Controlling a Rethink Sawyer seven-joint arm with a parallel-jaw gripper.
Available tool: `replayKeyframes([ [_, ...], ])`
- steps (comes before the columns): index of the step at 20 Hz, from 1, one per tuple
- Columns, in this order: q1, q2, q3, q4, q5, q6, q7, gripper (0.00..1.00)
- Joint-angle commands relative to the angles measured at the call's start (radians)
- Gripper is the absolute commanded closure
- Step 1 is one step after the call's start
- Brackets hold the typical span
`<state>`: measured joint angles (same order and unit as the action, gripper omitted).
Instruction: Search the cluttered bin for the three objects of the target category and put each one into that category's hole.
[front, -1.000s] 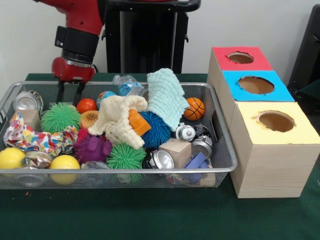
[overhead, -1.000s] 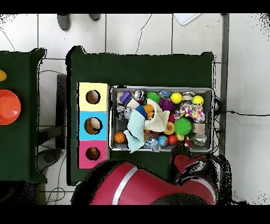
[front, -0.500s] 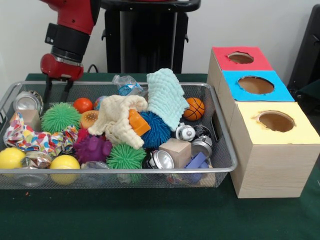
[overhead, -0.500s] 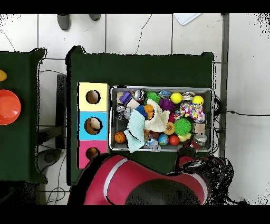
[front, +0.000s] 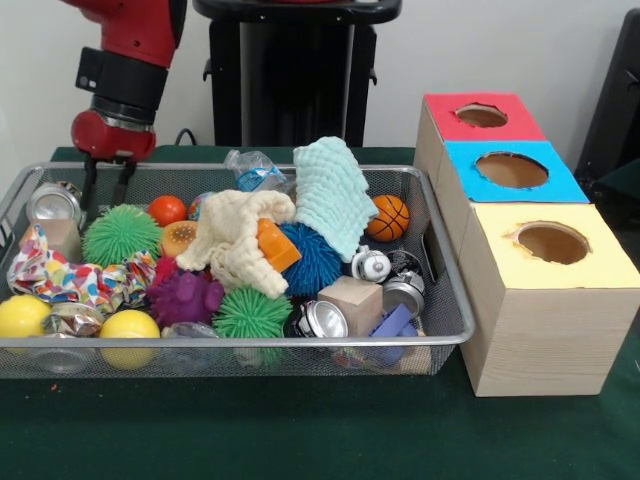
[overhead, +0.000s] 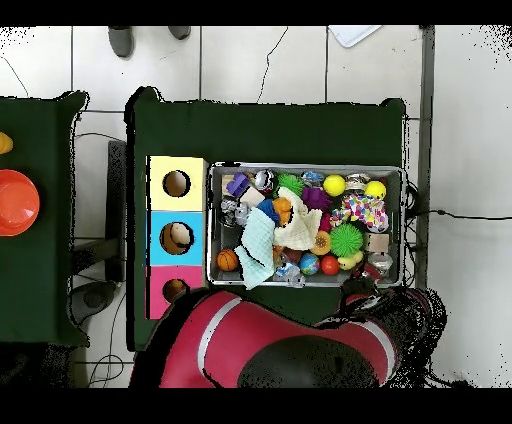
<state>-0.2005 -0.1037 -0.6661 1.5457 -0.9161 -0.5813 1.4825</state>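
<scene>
Since a second ago, the gripper (front: 103, 184) has been shifted sideways toward the bin's (front: 440, 290) back corner, above a silver can (front: 54, 201). Its fingers are seen fully parted, holding nothing. Balls, cloths and cans are piled in the bin beside the three-holed box (front: 545, 300).

Wire basket (front: 440, 335) on the desk (front: 300, 430) holds mixed clutter. Pincer (front: 105, 185) hangs with fingers apart over the basket's far corner, just beside a silver can (front: 52, 203) and green spiky ball (front: 120, 235).

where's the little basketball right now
In the front view the basketball sits at the bin's far right, against the mint cloth, behind the white toy.
</scene>
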Motion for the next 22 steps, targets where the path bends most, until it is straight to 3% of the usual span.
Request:
replayKeyframes([
  [1,-0.016,0.021,0.196,-0.115,-0.212,0.083,0.227,0.0],
  [7,-0.013,0.013,0.226,-0.118,-0.304,0.145,0.305,0.0],
  [18,-0.016,-0.01,0.257,-0.109,-0.366,0.201,0.322,0.0],
  [22,-0.008,-0.02,0.273,-0.103,-0.426,0.226,0.384,0.0],
])
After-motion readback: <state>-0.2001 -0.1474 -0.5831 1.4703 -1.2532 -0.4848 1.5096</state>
